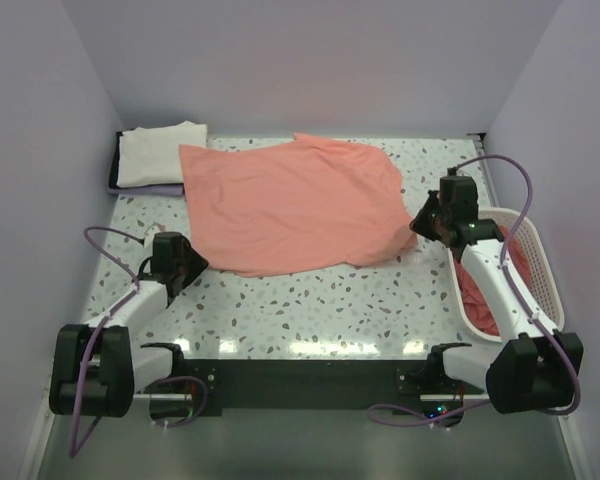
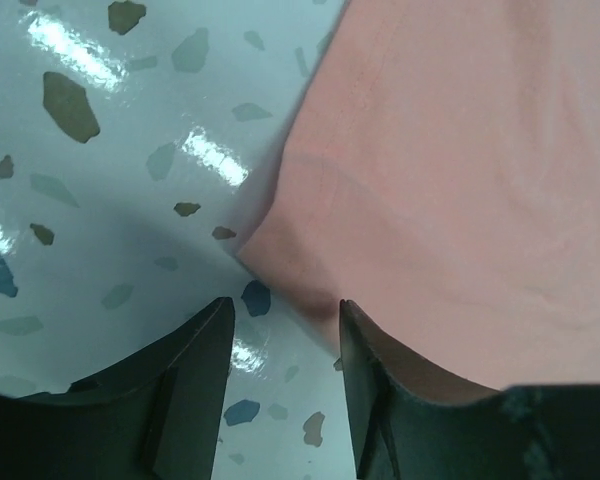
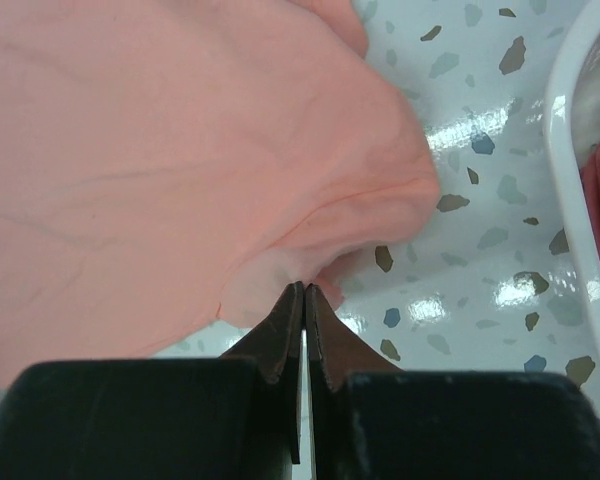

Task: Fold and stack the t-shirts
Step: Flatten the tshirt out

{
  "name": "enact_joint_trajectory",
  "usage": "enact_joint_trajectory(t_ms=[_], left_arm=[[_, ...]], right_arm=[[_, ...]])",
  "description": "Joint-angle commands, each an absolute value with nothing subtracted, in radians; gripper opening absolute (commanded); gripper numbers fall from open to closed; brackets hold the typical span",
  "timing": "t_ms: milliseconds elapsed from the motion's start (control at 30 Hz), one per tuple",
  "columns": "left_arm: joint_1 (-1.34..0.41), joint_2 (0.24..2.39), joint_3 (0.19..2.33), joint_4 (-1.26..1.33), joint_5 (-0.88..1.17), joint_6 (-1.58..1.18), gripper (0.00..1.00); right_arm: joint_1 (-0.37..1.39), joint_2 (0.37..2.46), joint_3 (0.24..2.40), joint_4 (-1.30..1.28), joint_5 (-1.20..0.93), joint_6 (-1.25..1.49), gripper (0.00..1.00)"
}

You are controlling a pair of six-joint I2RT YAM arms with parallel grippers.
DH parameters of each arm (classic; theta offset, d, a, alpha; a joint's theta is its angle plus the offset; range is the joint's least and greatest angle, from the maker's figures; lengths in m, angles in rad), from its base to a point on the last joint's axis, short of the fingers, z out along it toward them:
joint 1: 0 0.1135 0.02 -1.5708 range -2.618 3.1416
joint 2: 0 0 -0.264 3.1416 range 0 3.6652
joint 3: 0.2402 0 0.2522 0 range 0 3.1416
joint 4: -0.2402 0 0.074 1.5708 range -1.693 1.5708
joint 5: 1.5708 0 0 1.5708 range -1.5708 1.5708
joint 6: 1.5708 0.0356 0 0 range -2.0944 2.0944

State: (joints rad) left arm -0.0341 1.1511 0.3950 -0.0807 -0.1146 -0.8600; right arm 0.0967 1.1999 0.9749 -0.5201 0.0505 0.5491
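A salmon-pink t-shirt point(image 1: 290, 203) lies spread flat on the speckled table. My left gripper point(image 1: 196, 263) is open at the shirt's near-left corner. In the left wrist view point(image 2: 285, 305) that corner point(image 2: 450, 180) lies just ahead of the jaws, and one finger point(image 2: 380, 390) overlaps the shirt's edge. My right gripper point(image 1: 421, 223) is shut on the shirt's right edge; in the right wrist view point(image 3: 306, 288) a fold of the cloth point(image 3: 180, 150) is pinched at the tips. A cream-white t-shirt point(image 1: 158, 152) lies folded at the back left.
A white lattice basket point(image 1: 543, 262) stands at the right edge and holds darker pink-red t-shirts point(image 1: 477, 292); its rim also shows in the right wrist view point(image 3: 570, 180). The folded cream shirt rests on a dark and lavender layer point(image 1: 140, 189). Purple walls close in the back and sides.
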Motion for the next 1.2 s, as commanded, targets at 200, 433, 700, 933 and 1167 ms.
enact_joint_trajectory(t_ms=[200,433,700,933,1167], left_arm=[[-0.035,1.216,0.459,0.101,-0.112,-0.847,0.18],[-0.035,1.109,0.486,-0.055,-0.136,-0.804,0.00],[-0.034,0.899,0.500,-0.248,-0.192,-0.767,0.00],[-0.034,0.958,0.575,-0.279,-0.213,-0.729,0.00],[-0.032,1.461,0.846,-0.179,-0.103,-0.661,0.01]], right_arm=[[0.092,1.065,0.974,-0.546,0.051,0.543,0.00],[0.094,0.950,0.989,-0.623,0.067,0.523,0.00],[0.092,0.841,1.009,-0.710,0.106,0.495,0.00],[0.092,0.886,1.051,-0.684,0.077,0.520,0.00],[0.092,1.225,1.132,-0.546,0.097,0.545,0.00]])
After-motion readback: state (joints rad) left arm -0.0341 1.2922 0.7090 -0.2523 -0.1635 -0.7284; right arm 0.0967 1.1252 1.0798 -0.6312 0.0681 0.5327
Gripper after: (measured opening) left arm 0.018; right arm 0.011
